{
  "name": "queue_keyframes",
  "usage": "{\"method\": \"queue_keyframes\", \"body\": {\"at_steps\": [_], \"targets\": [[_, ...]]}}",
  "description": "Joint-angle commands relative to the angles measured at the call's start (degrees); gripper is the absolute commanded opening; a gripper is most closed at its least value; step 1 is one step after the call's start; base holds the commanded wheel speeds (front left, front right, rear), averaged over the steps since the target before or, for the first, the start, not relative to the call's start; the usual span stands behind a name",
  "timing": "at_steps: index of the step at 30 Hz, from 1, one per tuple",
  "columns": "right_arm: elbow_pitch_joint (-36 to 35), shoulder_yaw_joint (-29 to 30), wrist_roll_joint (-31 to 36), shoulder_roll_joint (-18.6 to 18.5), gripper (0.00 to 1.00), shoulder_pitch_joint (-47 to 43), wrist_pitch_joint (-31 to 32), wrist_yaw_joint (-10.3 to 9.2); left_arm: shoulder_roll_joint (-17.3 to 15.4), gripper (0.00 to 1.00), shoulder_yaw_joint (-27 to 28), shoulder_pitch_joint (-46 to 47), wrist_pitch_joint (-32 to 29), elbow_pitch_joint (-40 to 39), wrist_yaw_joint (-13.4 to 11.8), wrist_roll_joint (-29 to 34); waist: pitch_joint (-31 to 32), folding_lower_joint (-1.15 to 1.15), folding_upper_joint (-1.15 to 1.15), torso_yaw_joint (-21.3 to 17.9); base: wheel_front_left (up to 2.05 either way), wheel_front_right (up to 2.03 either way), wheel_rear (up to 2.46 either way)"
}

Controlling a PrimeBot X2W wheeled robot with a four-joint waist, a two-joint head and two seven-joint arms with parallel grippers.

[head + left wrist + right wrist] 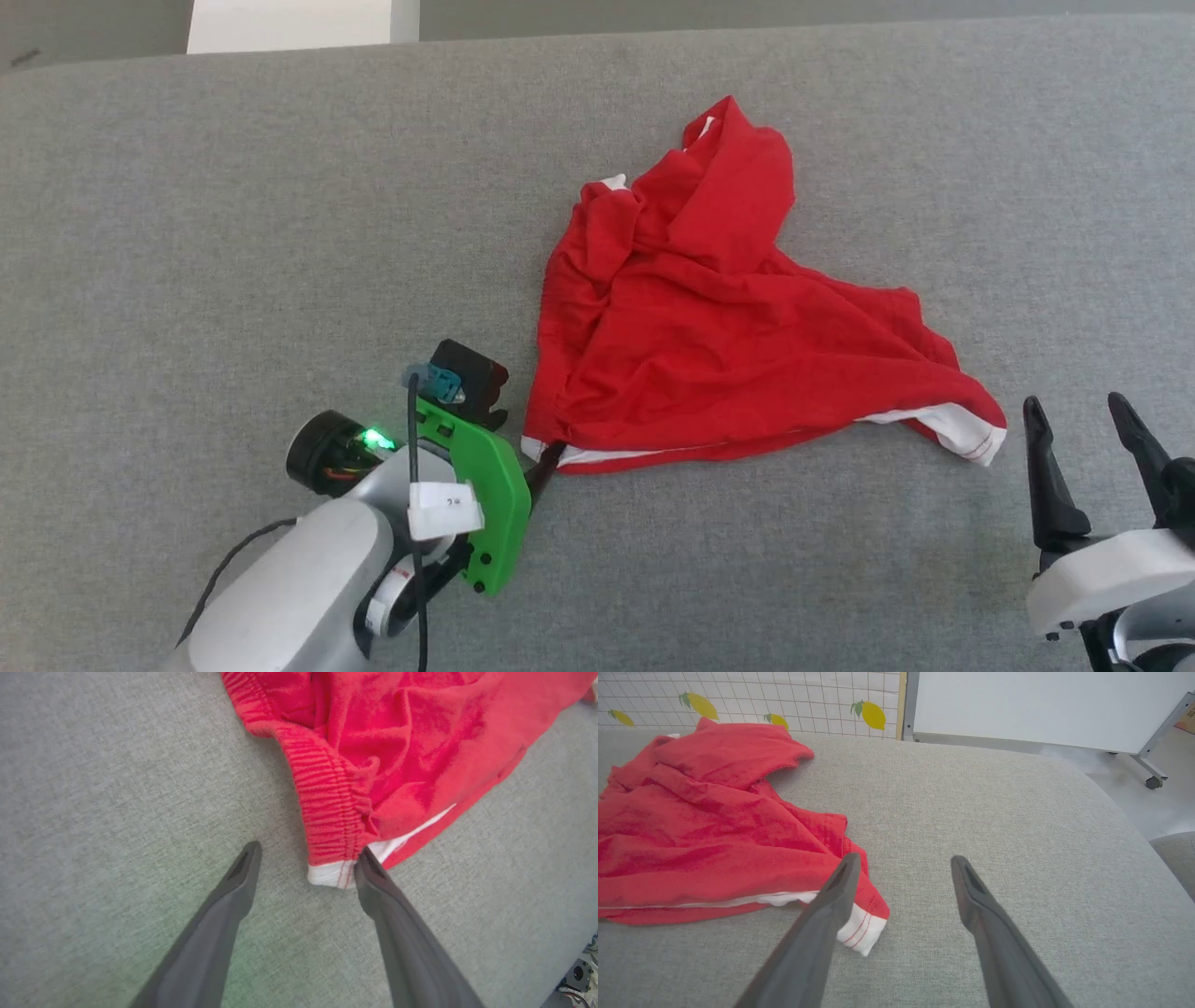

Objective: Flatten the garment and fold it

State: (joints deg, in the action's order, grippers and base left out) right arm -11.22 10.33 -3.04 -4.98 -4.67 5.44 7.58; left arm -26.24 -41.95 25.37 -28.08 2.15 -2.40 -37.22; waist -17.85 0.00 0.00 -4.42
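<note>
The garment (728, 327) is a red piece of soft fabric with white trim, lying crumpled in a rough triangle on the grey cushioned surface (233, 233). My left gripper (537, 453) is open at its near-left corner. In the left wrist view the ribbed red waistband (327, 798) ends in a white corner (329, 875) that lies between the spread fingers of the left gripper (309, 851), against the right finger. My right gripper (1075, 406) stands open just right of the garment's white-hemmed near-right corner (971, 434). In the right wrist view that hem corner (864, 931) lies partly behind the left finger of the right gripper (904, 859).
The grey surface (994, 802) stretches wide on all sides of the garment. Beyond its far edge stand a tiled wall with lemon prints (873, 714) and a white board on a wheeled stand (1150, 781). The surface rounds off to the floor at the right.
</note>
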Motion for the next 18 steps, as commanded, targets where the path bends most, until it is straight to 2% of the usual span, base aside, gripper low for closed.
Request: {"method": "queue_keyframes", "body": {"at_steps": [1, 2, 3, 7, 12, 18], "targets": [[0.1, -0.1, 0.5, 0.3, 1.0, 1.1, -0.6, -0.09, -0.3, 0.43, -0.1, 0.9, 0.3, 0.2, -0.1, 0.2, -0.2, 0.0, 0.0, 0.1, 0.0, 0.0, 0.0], [0.2, -0.1, 0.6, 0.3, 1.0, 1.2, -0.5, -0.09, -0.2, 0.08, -0.2, 0.9, 0.3, 0.3, 0.0, 0.1, -0.3, 0.0, 0.0, 0.1, 0.0, 0.0, 0.0], [0.2, -0.2, 0.6, 0.3, 1.0, 1.2, -0.5, -0.09, -0.2, 0.0, -0.3, 0.9, 0.3, 0.3, 0.1, 0.1, -0.2, 0.0, 0.0, 0.2, 0.0, 0.0, 0.0], [1.3, -0.9, 0.5, 0.2, 1.0, 0.9, 0.8, -0.09, 0.0, 0.0, -0.3, 0.5, 0.9, 0.1, 0.2, -0.3, 0.5, 0.0, 0.0, 0.6, 0.0, 0.0, 0.0], [3.0, -4.1, -1.6, -1.8, 1.0, -1.2, 8.5, -0.09, 0.0, 0.0, 0.1, -0.6, 2.4, -1.4, -0.7, -0.4, 1.9, 0.0, 0.0, 1.7, 0.0, 0.0, 0.0], [3.1, -2.9, -2.7, -2.4, 1.0, -1.4, 13.8, -0.09, 0.3, 0.0, -0.2, -1.4, 3.0, -3.4, -1.6, 0.0, 2.1, 0.0, 0.0, 3.0, 0.0, 0.0, 0.0]]}}
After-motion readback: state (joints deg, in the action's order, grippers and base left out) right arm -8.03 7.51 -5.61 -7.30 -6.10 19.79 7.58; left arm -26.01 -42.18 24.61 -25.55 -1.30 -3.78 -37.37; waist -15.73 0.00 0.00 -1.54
